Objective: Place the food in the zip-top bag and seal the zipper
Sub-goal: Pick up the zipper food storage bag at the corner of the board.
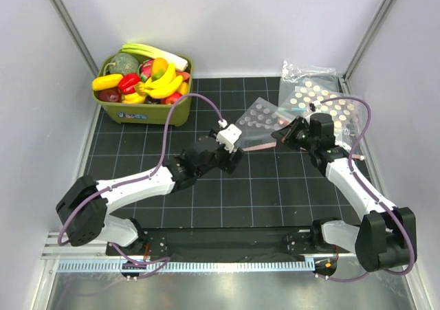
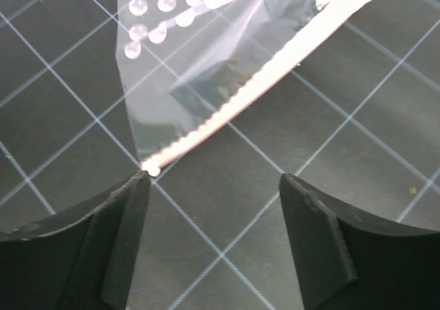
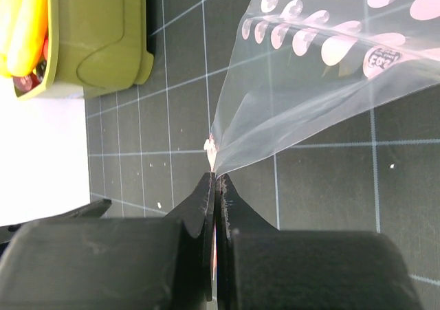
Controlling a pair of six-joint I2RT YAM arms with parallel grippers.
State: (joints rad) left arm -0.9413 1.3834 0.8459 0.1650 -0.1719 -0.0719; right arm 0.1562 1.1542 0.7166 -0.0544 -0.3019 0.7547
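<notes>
My right claw (image 3: 214,186) is pinched shut on a corner of the clear crinkly zip-top bag (image 2: 206,69) lying on the black gridded bench (image 2: 357,117), while my left claw (image 2: 213,186) gapes wide and empty just beside the end of its pinkish-red zipper strip (image 2: 240,102).

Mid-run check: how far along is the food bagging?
Done: the right claw is shut on a corner of the zip-top bag. In hand: the left claw, open, sits at one end of the zipper, not gripping. Left: the food lies in the green basket; nothing bagged or sealed.
</notes>
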